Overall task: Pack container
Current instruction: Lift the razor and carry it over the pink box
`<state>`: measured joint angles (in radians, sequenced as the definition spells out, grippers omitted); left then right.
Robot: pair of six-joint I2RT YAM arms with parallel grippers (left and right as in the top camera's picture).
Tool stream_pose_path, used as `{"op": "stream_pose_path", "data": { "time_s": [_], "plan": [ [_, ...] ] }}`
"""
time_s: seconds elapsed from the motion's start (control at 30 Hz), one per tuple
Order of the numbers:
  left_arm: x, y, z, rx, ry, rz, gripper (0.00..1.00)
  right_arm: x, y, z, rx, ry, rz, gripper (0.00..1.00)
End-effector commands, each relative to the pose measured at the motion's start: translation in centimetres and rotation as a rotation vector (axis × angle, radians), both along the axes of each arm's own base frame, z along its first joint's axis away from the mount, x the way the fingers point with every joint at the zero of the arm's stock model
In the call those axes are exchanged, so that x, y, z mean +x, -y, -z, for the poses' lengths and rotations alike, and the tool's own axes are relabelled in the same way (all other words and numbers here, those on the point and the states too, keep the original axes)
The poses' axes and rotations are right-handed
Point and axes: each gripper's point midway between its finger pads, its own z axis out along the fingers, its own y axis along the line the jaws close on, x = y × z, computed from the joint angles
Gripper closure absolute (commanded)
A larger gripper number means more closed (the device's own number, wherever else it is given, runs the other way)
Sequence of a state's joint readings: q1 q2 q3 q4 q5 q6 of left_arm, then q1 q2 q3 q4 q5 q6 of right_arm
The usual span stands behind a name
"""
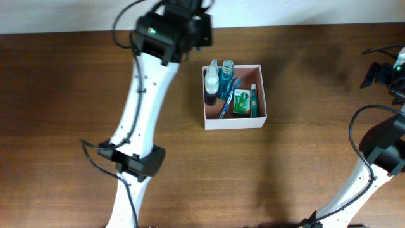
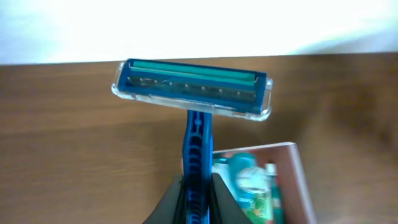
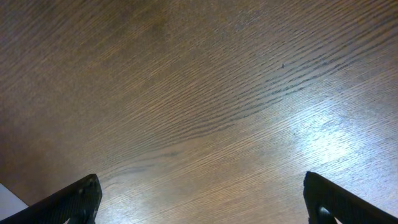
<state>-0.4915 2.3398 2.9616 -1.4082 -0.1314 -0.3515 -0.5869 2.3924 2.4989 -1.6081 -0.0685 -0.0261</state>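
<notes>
Your left gripper (image 2: 198, 198) is clamped on the handle of a blue disposable razor (image 2: 193, 87), whose head points away from the fingers. It is near the far left corner of the container (image 1: 235, 121) (the white-walled square box mid-table). Inside sit a dark bottle (image 1: 211, 85), a blue bottle (image 1: 226, 81), a green packet (image 1: 241, 101) and a slim tube (image 1: 254, 100). Your right gripper (image 3: 200, 200) hangs over the wooden table (image 3: 186, 93), fingers wide apart.

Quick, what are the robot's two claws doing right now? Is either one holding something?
Left gripper: closed on the blue razor.
Right gripper: open, holding nothing.
</notes>
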Motion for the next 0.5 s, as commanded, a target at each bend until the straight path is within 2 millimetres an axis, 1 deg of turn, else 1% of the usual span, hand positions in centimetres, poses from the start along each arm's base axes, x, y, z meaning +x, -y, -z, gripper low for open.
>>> {"op": "stream_pose_path", "data": {
  "time_s": [0.0, 0.07, 0.13, 0.23, 0.33, 0.47],
  "plan": [
    [-1.7, 3.9, -0.6, 0.010, 0.032, 0.097, 0.91, -0.2, 0.1, -1.1, -0.017, 0.016, 0.003, 0.01],
    [-2.6, 5.8, -0.9, 0.029, 0.060, 0.164, 0.91, -0.2, 0.1, -1.1, -0.016, 0.016, 0.003, 0.01],
    [-3.3, 7.2, -1.1, 0.038, 0.075, 0.207, 0.90, -0.2, 0.1, -1.1, -0.017, 0.016, 0.003, 0.01],
    [-4.1, 8.5, -0.9, 0.045, 0.074, 0.242, 0.90, -0.2, 0.1, -1.1, -0.017, 0.016, 0.003, 0.01],
    [-4.4, 9.6, 0.0, 0.082, 0.070, 0.290, 0.90, -0.2, 0.1, -1.1, -0.016, 0.016, 0.003, 0.01],
    [-4.7, 10.9, 2.2, 0.090, 0.024, 0.326, 0.90, -0.2, 0.1, -1.1, -0.016, 0.016, 0.003, 0.01]
  ]
}}
